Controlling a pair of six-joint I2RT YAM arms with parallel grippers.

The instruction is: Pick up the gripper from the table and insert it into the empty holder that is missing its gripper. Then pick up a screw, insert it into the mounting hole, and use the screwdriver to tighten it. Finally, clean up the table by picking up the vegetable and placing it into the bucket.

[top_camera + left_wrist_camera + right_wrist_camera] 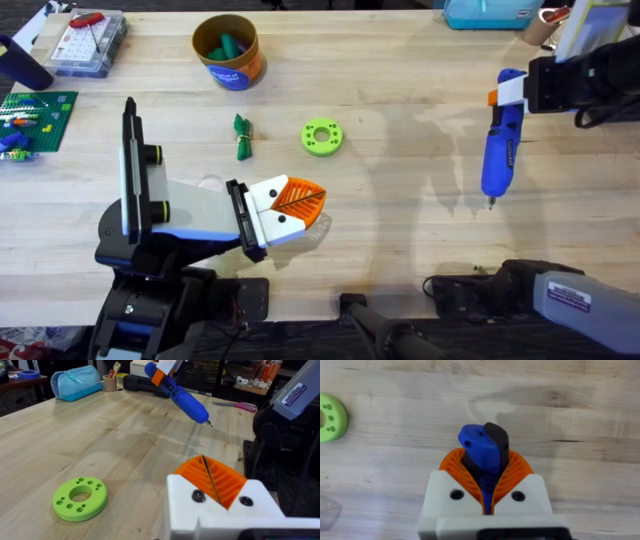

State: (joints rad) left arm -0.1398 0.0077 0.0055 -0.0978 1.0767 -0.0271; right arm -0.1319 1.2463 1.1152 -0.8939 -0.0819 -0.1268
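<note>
Overhead: we hold screwdriver (499, 145) in right gripper (530, 90), fingers clenched on handle, far right, tip above table. Left gripper (290, 205) pressed shut, empty. Vegetable (242, 136) near bucket (227, 52). Risk: tilted bit misses screw, slips.

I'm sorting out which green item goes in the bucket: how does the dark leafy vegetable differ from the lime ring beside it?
The vegetable is dark green; the ring is lime. The vegetable is a slim bundle pinched at its middle; the ring is a flat round disc with a centre hole ringed by small holes. Both lie on the table, apart.
</note>
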